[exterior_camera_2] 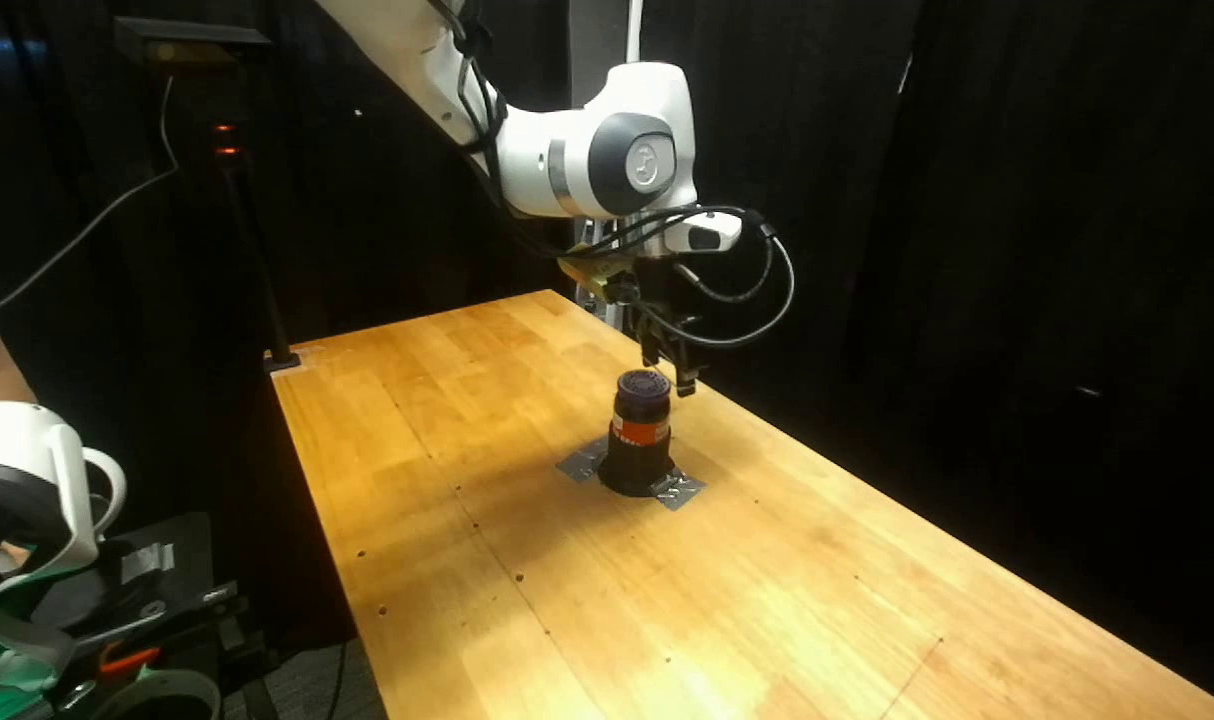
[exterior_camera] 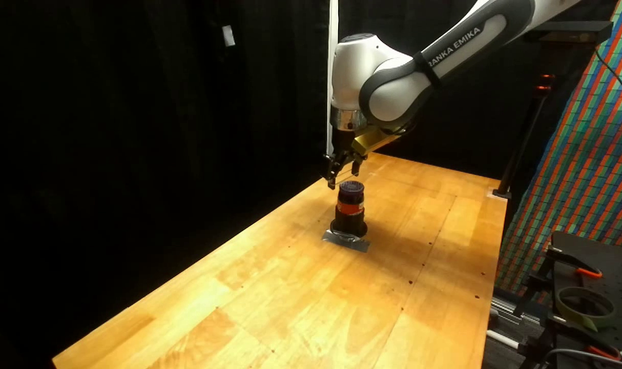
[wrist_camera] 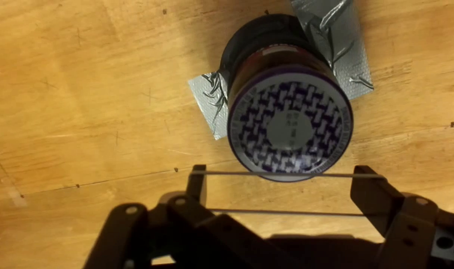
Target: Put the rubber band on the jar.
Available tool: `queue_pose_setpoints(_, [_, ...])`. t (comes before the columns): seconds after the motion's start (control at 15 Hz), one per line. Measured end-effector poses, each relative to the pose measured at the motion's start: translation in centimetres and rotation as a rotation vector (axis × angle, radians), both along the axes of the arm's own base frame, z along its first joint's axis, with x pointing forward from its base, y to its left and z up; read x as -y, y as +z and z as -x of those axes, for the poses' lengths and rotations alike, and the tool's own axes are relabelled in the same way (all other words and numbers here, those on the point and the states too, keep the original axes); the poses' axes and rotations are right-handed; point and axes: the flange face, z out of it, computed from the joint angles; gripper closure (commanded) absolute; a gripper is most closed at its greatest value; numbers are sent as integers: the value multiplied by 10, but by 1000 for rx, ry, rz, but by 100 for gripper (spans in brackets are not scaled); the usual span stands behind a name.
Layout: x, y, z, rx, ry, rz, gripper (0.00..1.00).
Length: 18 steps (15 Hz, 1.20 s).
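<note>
The jar [exterior_camera: 350,208] has a dark purple lid and an orange-red label. It stands upright in a black holder [exterior_camera: 349,224] on the table, also in an exterior view [exterior_camera_2: 641,432]. In the wrist view its patterned lid [wrist_camera: 291,127] faces me. My gripper [wrist_camera: 281,173] is open, fingers spread, with the rubber band [wrist_camera: 287,212] stretched around both fingers as two thin strands. The upper strand crosses the lid's lower edge in the wrist view. In both exterior views the gripper [exterior_camera: 344,178] [exterior_camera_2: 668,374] is just above and beside the lid; I see no contact.
Grey tape [wrist_camera: 343,52] [exterior_camera_2: 679,489] fixes the holder to the wooden table [exterior_camera: 301,307]. A dark post [exterior_camera: 516,138] stands at a table corner. A black cart [exterior_camera: 587,266] with a tape roll [exterior_camera: 586,303] is beside the table. Black curtains [exterior_camera: 137,128] hang behind.
</note>
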Motion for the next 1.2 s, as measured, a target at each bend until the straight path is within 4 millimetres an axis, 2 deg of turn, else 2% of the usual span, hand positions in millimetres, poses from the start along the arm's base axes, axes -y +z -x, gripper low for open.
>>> queue_pose_setpoints(0.4, [2,-21,4,-106,-17,-32,0])
queue_pose_setpoints(0.73, [7,-23,4,-143,-33,-40,0])
queue_pose_setpoints(1.2, [13,-28,-5,-79,-86,-36,0])
